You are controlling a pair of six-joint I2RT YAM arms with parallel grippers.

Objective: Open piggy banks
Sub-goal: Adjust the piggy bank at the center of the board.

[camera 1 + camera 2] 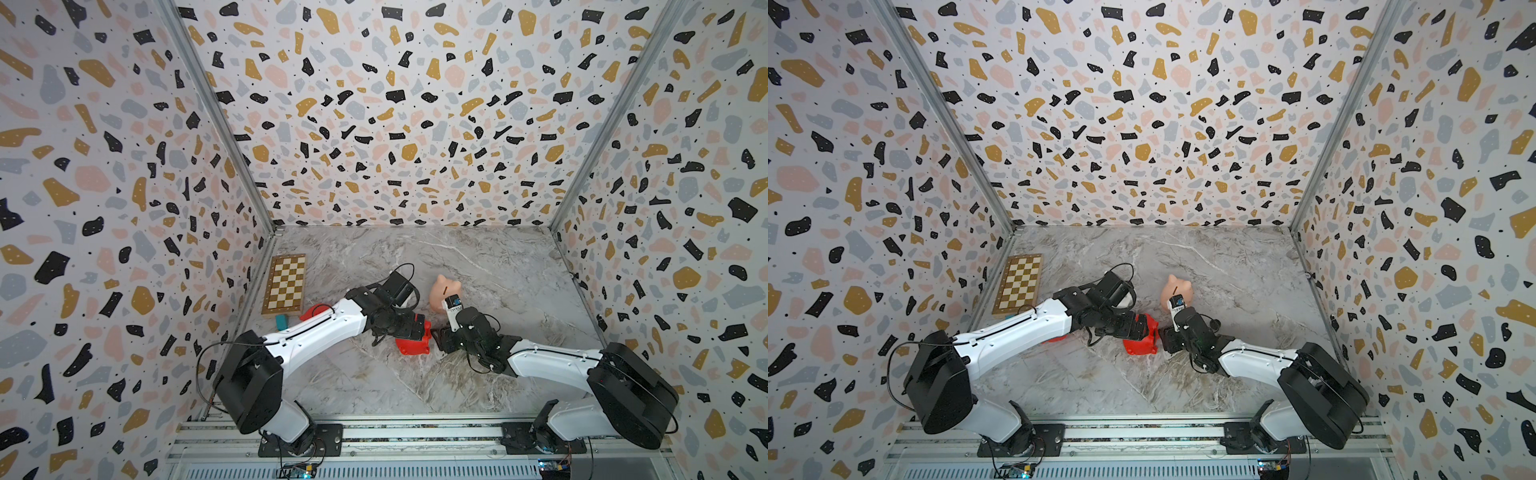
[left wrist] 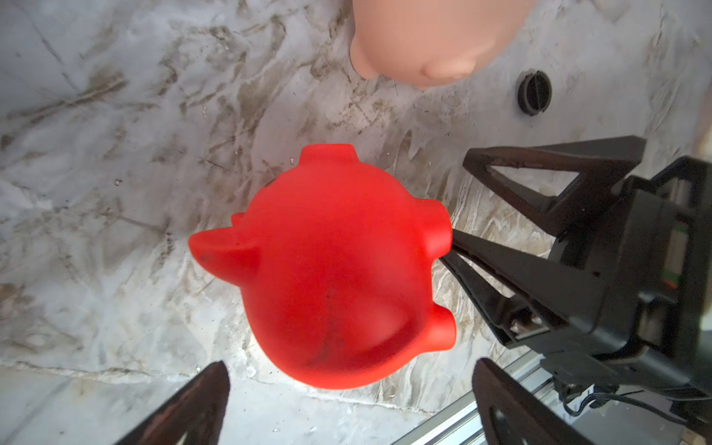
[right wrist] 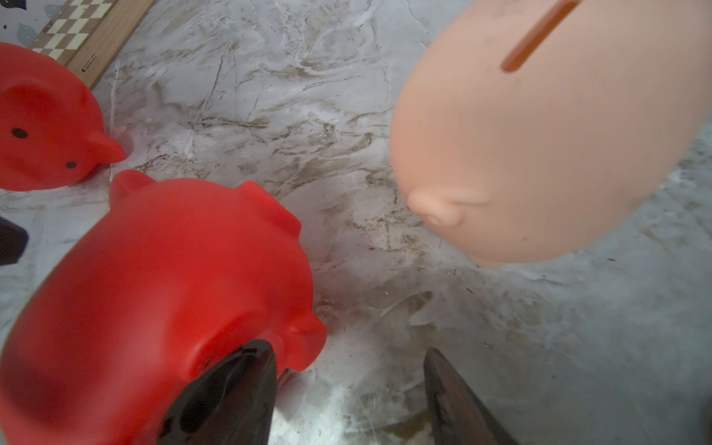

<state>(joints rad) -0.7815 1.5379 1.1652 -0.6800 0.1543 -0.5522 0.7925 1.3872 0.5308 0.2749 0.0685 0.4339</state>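
Red pig (image 2: 327, 269) just beyond left gripper (image 2: 350, 364)

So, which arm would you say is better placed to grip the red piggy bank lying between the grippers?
Probably left: the left gripper hangs open over the red piggy bank, fingers spread either side. The right gripper only meets its belly side with one finger.

From where I stand I count two red piggy banks (image 3: 165, 277) (image 3: 50, 123) and one peach-pink piggy bank (image 1: 442, 291), three in all, plus one chessboard (image 1: 284, 284), one loose black plug (image 2: 533, 92), one small teal block (image 1: 281, 321) and two robot arms (image 1: 316, 332) (image 1: 552, 359).
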